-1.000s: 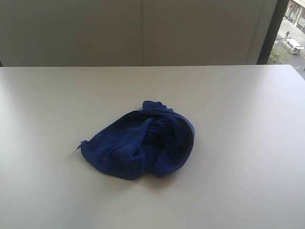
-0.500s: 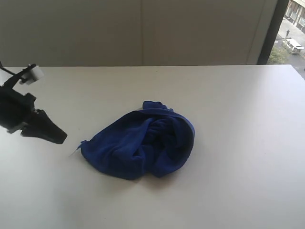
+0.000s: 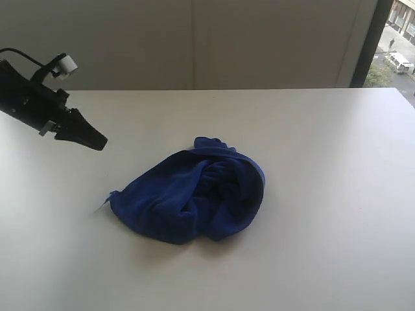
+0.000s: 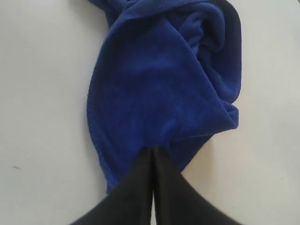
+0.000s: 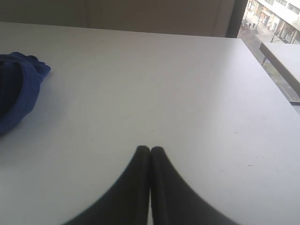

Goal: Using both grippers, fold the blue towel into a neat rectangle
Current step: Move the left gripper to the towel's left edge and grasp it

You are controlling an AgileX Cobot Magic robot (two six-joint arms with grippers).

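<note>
Bench [image 3: 324, 194]: white, with a plain wall [image 3: 194, 39] behind and a window [image 3: 389, 45] at the far right.
Towel [image 3: 188, 197]: blue, crumpled in a heap near the bench's middle, folds bunched on its right side.
Left claw [image 3: 98, 142]: tips pressed together, holding nothing, in the air far left of the towel, apart from it.
Right claw [image 5: 150, 149]: tips pressed together, holding nothing, over the bench right of the towel.

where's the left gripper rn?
At the far left of the exterior view, the left gripper is over the table, up and left of the crumpled blue towel and clear of it, fingers shut.
</note>
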